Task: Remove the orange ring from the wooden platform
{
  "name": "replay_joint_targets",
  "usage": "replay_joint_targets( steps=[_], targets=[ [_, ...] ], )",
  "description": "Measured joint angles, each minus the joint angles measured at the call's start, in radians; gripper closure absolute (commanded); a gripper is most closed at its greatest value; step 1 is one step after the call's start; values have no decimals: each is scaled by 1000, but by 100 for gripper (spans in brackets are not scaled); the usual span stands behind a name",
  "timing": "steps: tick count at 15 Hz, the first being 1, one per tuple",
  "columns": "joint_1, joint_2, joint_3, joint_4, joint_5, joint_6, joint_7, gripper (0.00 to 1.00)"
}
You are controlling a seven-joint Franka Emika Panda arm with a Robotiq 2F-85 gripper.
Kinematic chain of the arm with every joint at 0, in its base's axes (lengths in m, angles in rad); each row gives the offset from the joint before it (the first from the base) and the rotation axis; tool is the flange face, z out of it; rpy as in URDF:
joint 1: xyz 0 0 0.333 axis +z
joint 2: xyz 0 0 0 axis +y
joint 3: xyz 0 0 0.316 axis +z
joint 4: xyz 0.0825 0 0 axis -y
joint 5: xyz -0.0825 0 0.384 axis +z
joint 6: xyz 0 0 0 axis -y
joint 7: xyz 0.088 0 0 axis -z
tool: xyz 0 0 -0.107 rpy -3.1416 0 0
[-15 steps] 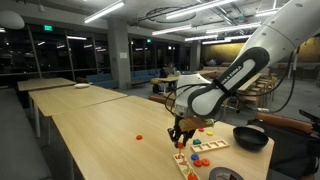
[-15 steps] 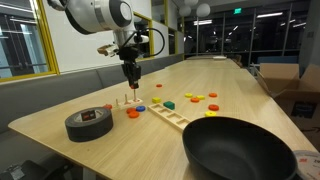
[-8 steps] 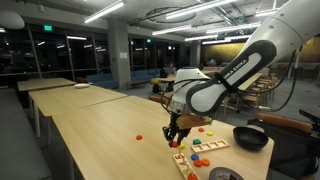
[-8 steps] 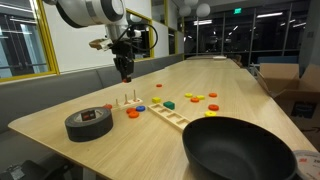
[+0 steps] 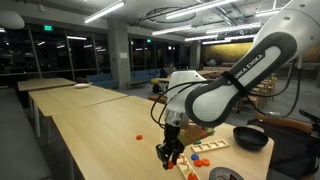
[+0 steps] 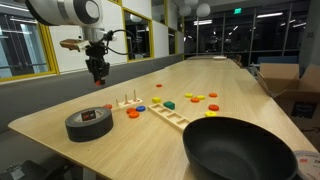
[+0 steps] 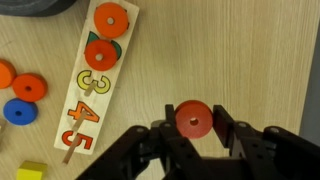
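Observation:
My gripper (image 7: 193,124) is shut on an orange ring (image 7: 193,117), held between its two fingers above bare table. The wooden platform (image 7: 88,95) with painted numbers 3, 4, 5 lies to the upper left in the wrist view. Two more orange rings (image 7: 109,18) (image 7: 100,52) sit on it. In both exterior views the gripper (image 5: 170,152) (image 6: 99,72) hangs above the table, off to the side of the platform (image 6: 127,101). The held ring shows as a small orange-red spot there.
Loose orange (image 7: 30,87) and blue (image 7: 20,110) rings lie beside the platform. A black tape roll (image 6: 89,123) sits near the table's corner and a big black bowl (image 6: 240,148) at the front. A long wooden board (image 6: 170,117) and coloured pieces lie mid-table.
The gripper has risen from the platform's pegs and moved sideways away from them, towards the table's edge, carrying the orange ring.

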Motion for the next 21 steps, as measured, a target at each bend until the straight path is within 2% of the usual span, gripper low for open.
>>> replay_joint_targets(
  steps=[12,21],
  targets=[
    [60,3,61,-132,-23,14,-24,83],
    [95,43,77,-141,-89,49,2,83]
  ],
)
